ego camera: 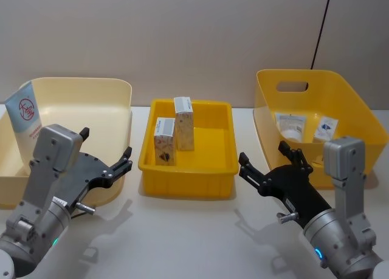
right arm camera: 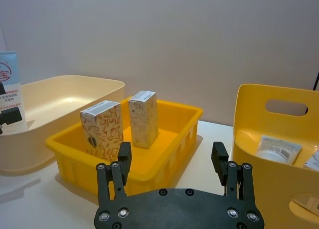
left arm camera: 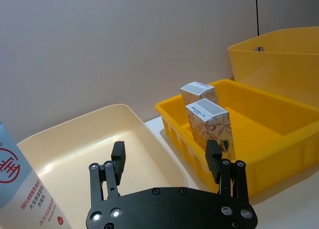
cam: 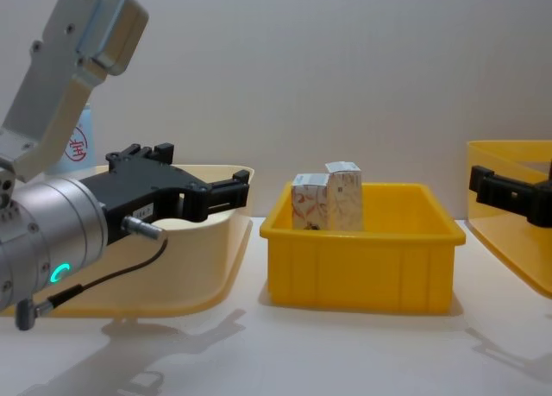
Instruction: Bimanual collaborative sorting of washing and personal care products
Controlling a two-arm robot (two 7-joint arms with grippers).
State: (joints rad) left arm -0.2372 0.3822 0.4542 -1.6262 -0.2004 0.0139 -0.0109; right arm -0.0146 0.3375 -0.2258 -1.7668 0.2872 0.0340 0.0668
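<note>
a white desk (ego camera: 188, 236) holds 3 containers in a row.

at the left is a wide cream plastic tub (ego camera: 115, 87). a long pale-blue squeeze tube (ego camera: 24, 112) stands on end against its far left wall. the tube carries a red ring with a red chinese character inside. lower down is a line of red print starting "98%"; the rest is too small to read. the left tool (ego camera: 106, 143) hangs over the tub's near right corner, its 2 black fingers spread wide, holding nothing, aimed toward the middle tray.

in the middle is a shallow bright-yellow plastic tray (ego camera: 226, 112). in its left half stand 2 small white cartons with a leafy pattern, both upright, long axis vertical. the front carton (ego camera: 165, 141) has the rear carton (ego camera: 184, 124) just beside and behind it. each has a grey top label, unreadable.

the right tool (ego camera: 262, 151) hovers above the desk between the tray and the right bin, also wide and empty. the cartons lie ahead and to its left, across the tray's bare right half, so the left tool looks the nearer one.

at the right is a deep yellow plastic bin (ego camera: 340, 87) with a handle slot. a flat white tube (ego camera: 290, 126) and a small white sachet (ego camera: 326, 130) lie inside.
</note>
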